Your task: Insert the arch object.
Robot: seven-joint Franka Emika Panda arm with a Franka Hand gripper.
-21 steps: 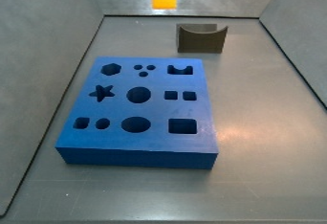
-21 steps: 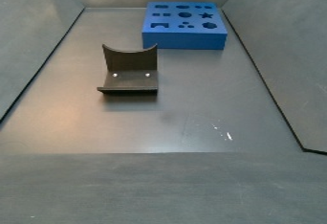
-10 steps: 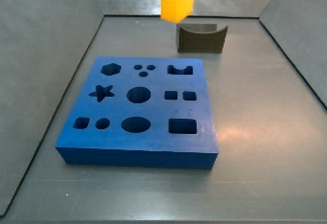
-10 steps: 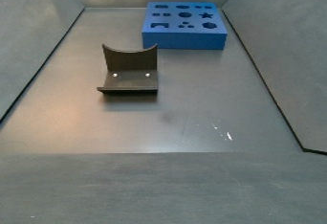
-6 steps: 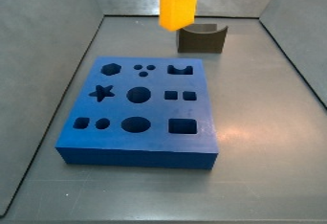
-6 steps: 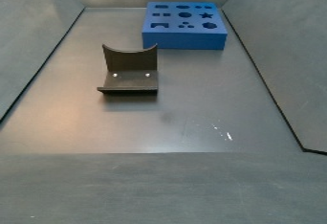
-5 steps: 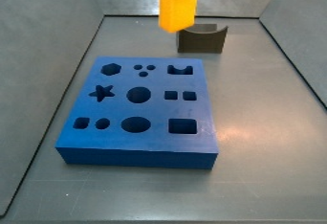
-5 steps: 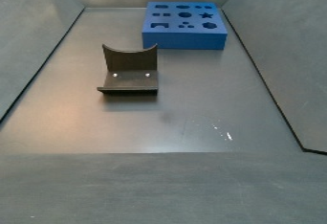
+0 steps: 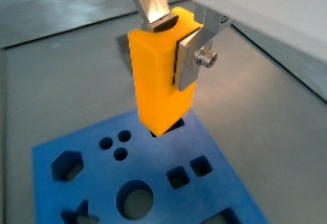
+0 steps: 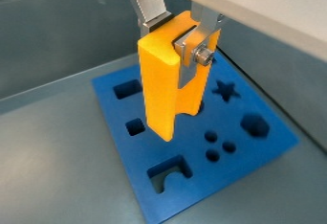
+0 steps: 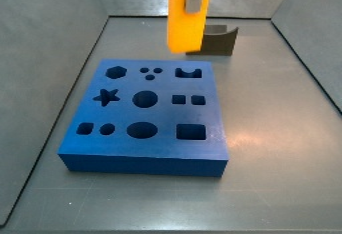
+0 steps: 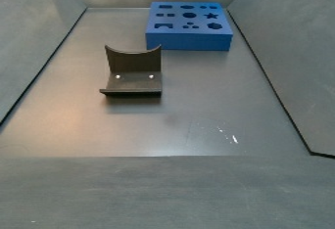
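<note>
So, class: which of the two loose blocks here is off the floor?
The orange arch object, clamped between the gripper fingers above the blue board. The dark olive-grey block with the curved notch rests on the floor.

Robot test cell — grey walled enclosure (image 12: 39,37), blue board (image 11: 144,113), gripper (image 9: 177,38).
</note>
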